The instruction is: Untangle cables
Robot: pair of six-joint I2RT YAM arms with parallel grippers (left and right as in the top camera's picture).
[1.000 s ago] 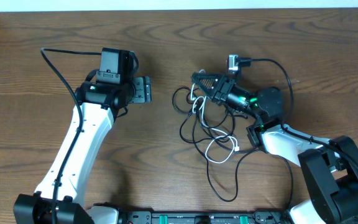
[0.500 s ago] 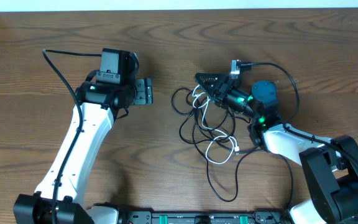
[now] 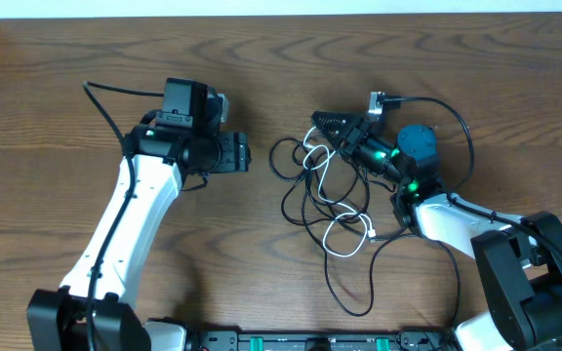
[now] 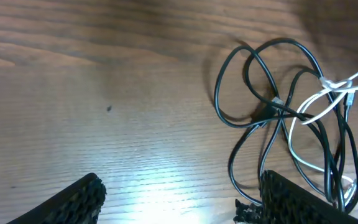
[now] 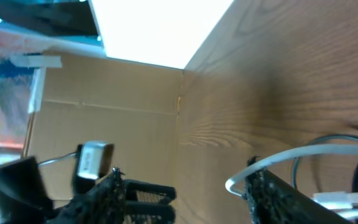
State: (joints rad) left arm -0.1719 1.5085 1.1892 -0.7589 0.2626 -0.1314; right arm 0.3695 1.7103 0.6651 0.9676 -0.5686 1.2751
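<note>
Overhead, thin black and white cables (image 3: 325,210) loop across the wood-grain tabletop (image 3: 261,58); up close, the wrist views reveal left pincer (image 4: 180,186) and right pincer (image 5: 184,177) both released, textured fingers apart.

White arms (image 3: 125,219), black joints (image 3: 179,148) (green LEDs (image 3: 149,134)), ribbed end effector fingers (image 4: 73,199).

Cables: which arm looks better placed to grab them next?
Right, probably: the right gripper hangs open right at the cables, a white strand beside its finger. The left gripper, also open, stands apart from them.
</note>
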